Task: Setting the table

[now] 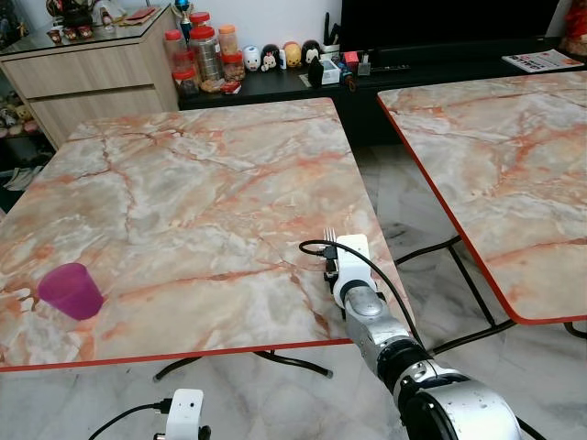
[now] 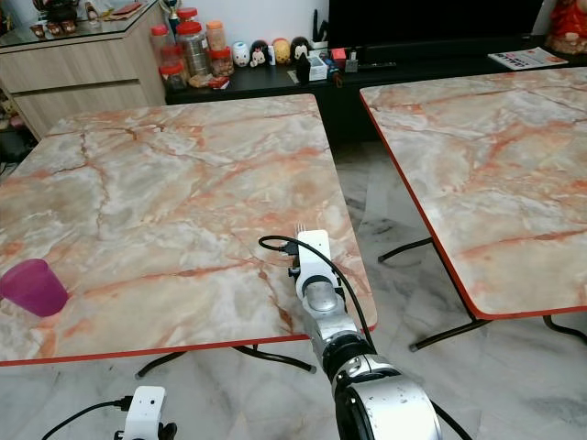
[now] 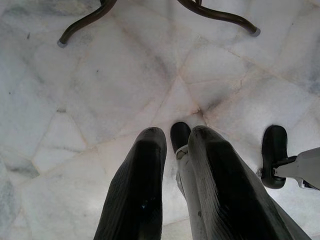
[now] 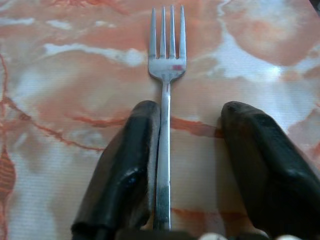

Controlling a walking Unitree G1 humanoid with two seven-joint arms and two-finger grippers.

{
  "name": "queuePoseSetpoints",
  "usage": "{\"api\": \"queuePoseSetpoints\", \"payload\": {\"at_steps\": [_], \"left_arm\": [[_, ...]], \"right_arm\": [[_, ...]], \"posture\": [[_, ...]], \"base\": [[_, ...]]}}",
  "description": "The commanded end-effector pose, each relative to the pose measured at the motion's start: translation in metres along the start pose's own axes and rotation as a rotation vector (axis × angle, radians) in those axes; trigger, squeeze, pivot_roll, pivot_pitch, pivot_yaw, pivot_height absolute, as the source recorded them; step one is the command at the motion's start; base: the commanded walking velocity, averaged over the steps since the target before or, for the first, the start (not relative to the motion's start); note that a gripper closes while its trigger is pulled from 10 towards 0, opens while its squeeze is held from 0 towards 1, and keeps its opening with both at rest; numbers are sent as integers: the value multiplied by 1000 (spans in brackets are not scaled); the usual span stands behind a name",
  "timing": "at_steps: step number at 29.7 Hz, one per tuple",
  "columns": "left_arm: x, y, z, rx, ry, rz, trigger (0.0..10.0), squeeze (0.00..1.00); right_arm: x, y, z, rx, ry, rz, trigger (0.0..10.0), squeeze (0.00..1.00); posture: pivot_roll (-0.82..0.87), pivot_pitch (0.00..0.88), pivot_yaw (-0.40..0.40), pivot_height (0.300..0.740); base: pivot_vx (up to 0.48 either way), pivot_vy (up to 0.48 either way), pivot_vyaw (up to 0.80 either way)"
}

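Observation:
A silver fork (image 4: 163,125) lies flat on the marble table (image 1: 183,174) near its front right corner, tines (image 1: 330,236) pointing away from me. My right gripper (image 4: 192,112) rests low over the fork's handle, open, with the handle lying against one finger (image 4: 135,150) and a wide gap to the other. A purple cup (image 1: 70,291) stands upright near the front left edge. My left gripper (image 3: 177,137) hangs below the table edge over the floor, its fingers slightly apart and holding nothing.
A second marble table (image 1: 495,156) stands to the right across a narrow gap of floor. A low dark cabinet (image 1: 275,84) with jars and figurines and a wooden sideboard (image 1: 92,69) line the far wall. Table legs (image 3: 85,22) curve over the tiled floor.

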State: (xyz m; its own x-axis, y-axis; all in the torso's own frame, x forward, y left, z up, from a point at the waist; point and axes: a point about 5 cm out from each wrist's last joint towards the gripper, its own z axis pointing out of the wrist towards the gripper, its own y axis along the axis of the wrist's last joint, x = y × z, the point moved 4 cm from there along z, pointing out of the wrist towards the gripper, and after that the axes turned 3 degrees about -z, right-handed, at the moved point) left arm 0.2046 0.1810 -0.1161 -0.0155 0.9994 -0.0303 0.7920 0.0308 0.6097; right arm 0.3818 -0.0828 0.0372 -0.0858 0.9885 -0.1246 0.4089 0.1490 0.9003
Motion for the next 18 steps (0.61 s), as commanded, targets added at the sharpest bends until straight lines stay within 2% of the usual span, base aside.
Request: {"api": "queuePoseSetpoints", "payload": {"at_steps": [1, 18], "left_arm": [[2, -4, -1, 17, 0, 0, 10000, 0], [0, -6, -1, 30, -12, 4, 10000, 0]], "right_arm": [[6, -8, -2, 34, 15, 6, 0, 0], [7, -7, -2, 25, 22, 7, 0, 0]], "posture": [[-19, 17, 67, 740], [-21, 15, 67, 740]], "base": [[0, 0, 0], [0, 0, 0]]}}
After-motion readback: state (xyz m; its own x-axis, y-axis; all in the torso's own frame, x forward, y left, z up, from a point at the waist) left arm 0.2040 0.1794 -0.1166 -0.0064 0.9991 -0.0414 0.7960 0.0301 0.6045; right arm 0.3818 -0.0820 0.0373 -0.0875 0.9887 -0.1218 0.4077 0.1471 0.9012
